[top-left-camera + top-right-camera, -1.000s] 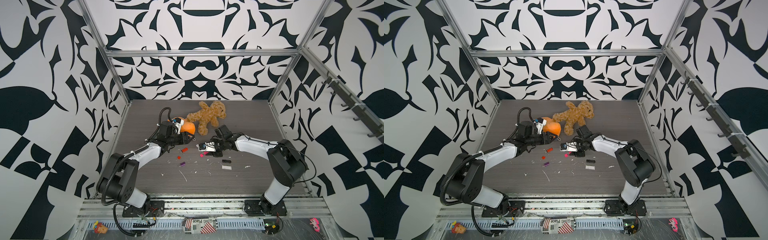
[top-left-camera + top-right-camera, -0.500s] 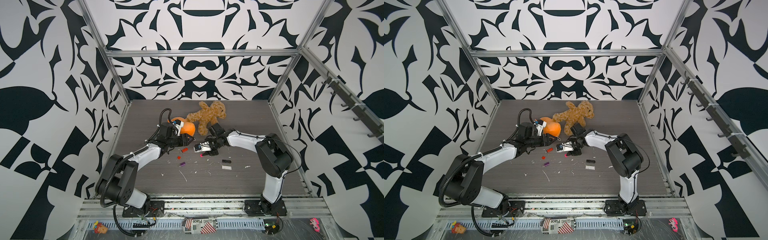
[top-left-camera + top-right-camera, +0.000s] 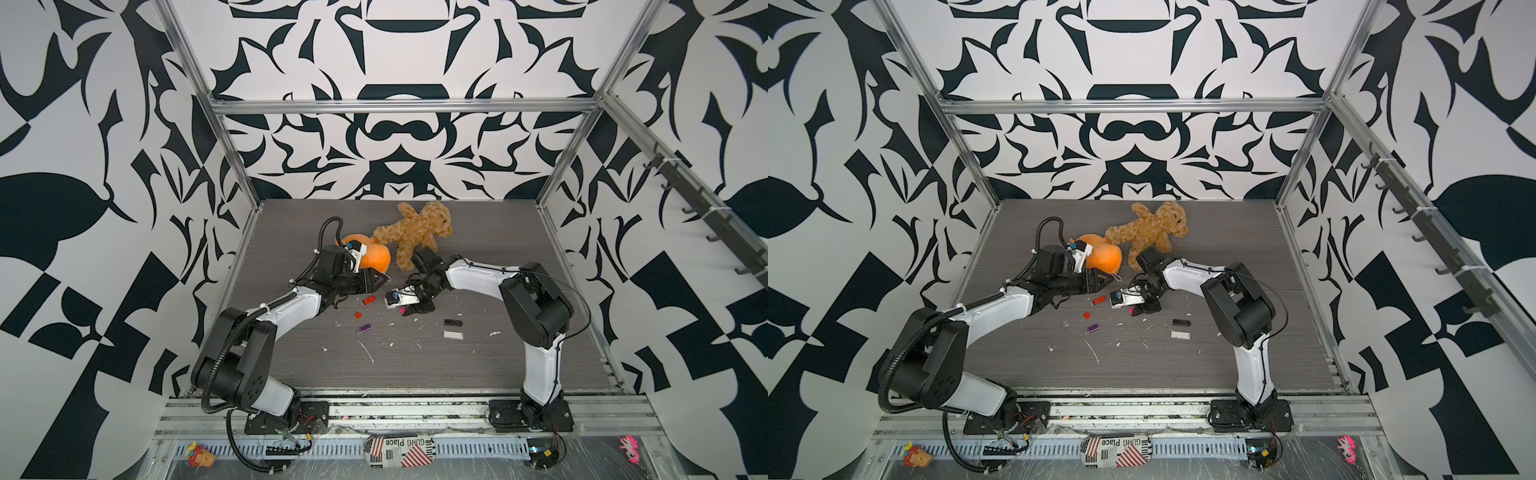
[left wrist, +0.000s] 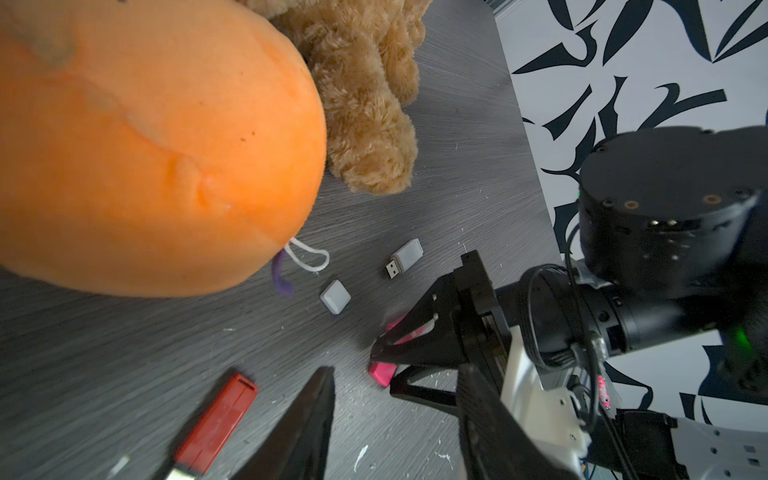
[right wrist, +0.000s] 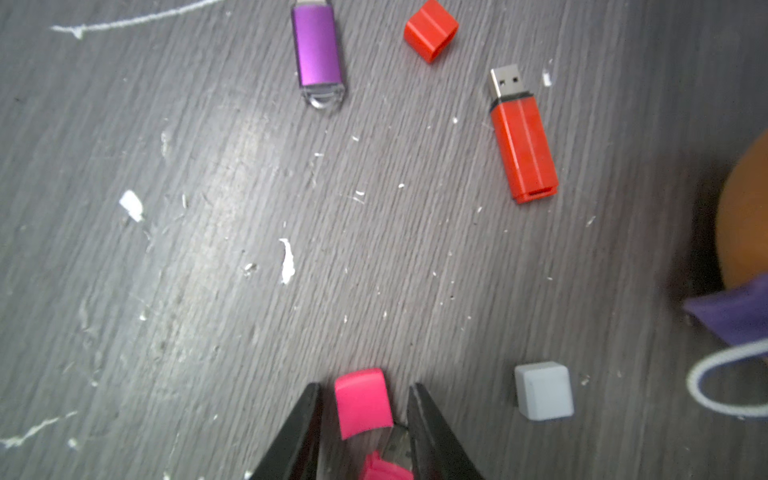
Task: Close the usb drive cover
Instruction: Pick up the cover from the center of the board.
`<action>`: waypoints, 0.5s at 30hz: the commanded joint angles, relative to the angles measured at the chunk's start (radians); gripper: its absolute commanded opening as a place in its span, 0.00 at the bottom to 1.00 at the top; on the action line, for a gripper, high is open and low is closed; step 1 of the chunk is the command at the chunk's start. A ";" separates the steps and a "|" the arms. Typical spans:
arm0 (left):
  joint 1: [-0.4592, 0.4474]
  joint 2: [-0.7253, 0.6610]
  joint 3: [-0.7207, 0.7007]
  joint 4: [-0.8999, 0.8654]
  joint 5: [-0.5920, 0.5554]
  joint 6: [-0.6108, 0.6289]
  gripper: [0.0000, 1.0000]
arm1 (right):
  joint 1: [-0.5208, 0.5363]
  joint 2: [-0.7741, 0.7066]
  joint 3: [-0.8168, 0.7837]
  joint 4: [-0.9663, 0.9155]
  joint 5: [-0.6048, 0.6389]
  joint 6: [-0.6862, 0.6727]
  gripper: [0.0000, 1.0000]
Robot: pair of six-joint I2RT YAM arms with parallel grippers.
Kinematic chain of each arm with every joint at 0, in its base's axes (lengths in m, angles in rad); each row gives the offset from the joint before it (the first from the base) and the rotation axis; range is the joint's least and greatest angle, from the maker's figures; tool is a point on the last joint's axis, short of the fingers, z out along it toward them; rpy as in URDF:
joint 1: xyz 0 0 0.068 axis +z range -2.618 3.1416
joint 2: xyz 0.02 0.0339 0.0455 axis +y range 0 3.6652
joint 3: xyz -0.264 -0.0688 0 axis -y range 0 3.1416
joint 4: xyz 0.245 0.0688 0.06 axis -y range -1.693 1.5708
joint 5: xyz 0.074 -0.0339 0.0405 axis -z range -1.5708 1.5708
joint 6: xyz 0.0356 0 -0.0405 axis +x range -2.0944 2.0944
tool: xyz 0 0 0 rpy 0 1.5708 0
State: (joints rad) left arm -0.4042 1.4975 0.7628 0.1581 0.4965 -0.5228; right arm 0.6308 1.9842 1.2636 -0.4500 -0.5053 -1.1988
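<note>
A pink cap [image 5: 361, 401] lies on the table between the fingertips of my right gripper [image 5: 363, 388], with a gap on each side. Just behind the cap, deeper between the jaws, the pink usb drive [image 5: 384, 469] has its bare metal plug pointing at the cap. The drive rests against one finger and stands clear of the other. In both top views the right gripper [image 3: 409, 309] [image 3: 1142, 308] is low over the table's middle. My left gripper [image 4: 395, 419] [image 3: 384, 280] hovers open and empty close by, facing the right one.
A red drive [image 5: 523, 149] and its red cap [image 5: 431, 30] lie loose, as do a purple drive [image 5: 318, 54], a grey cap [image 5: 544, 390] and a grey drive [image 4: 403, 262]. An orange plush [image 3: 370, 257] and a teddy bear [image 3: 415, 232] sit behind. Black and white drives [image 3: 453, 322] lie to the right.
The right arm's elbow has swung leftward and its gripper has shifted a little to the left over the pink pieces. The left arm has stayed put.
</note>
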 commanded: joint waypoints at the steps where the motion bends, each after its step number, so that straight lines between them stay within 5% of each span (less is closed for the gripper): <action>1: 0.005 0.015 0.020 -0.011 0.009 0.010 0.51 | 0.007 0.000 0.044 -0.061 -0.004 -0.015 0.38; 15: 0.005 0.018 0.009 -0.001 0.010 0.002 0.52 | 0.025 0.007 0.054 -0.081 -0.027 0.088 0.27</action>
State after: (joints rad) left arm -0.4038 1.4990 0.7628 0.1566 0.4965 -0.5232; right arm 0.6434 1.9980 1.2903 -0.4950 -0.5026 -1.1702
